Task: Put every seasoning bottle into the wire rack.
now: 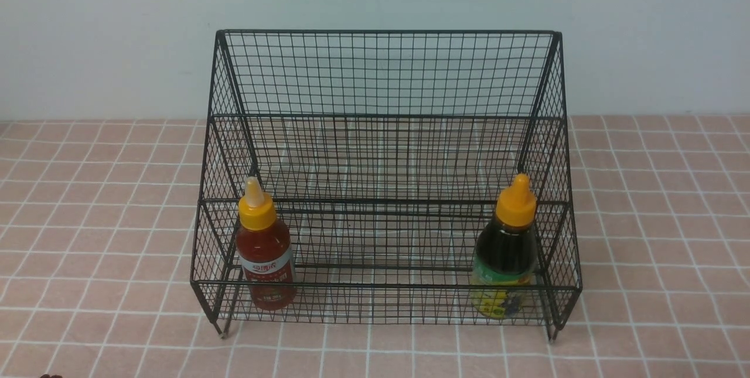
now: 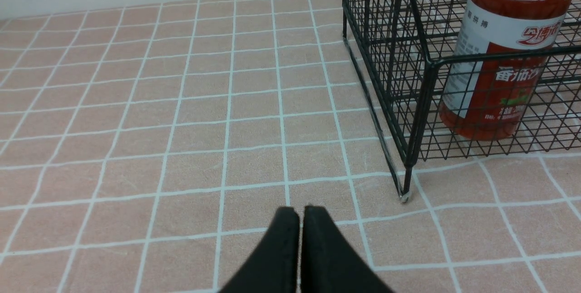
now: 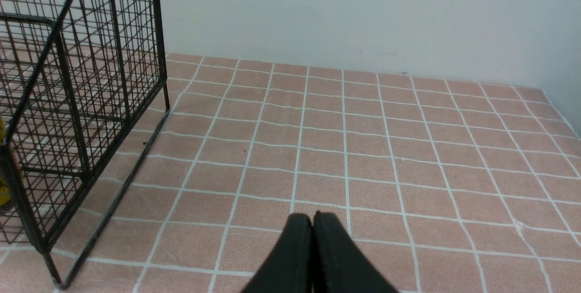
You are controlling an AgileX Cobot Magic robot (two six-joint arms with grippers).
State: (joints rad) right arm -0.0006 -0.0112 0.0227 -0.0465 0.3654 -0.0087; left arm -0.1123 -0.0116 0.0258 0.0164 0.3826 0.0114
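The black wire rack (image 1: 387,73) stands mid-table clear of the wall. Both seasoning bottles stand upright in its lowest front tier: the red sauce bottle (image 1: 265,255) at the left end, the dark bottle with the green-yellow label (image 1: 505,252) at the right end. In the left wrist view the red sauce bottle (image 2: 504,57) shows behind the rack's corner (image 2: 426,102); my left gripper (image 2: 301,211) is shut and empty over the cloth, short of that corner. My right gripper (image 3: 313,216) is shut and empty too, beside the rack's right side (image 3: 77,93). Neither arm shows in the front view.
A pink checked tablecloth (image 1: 94,220) covers the table up to a pale wall (image 1: 117,26). The rack's short feet (image 2: 404,197) rest on the cloth. Open cloth (image 3: 408,147) lies to the right of the rack.
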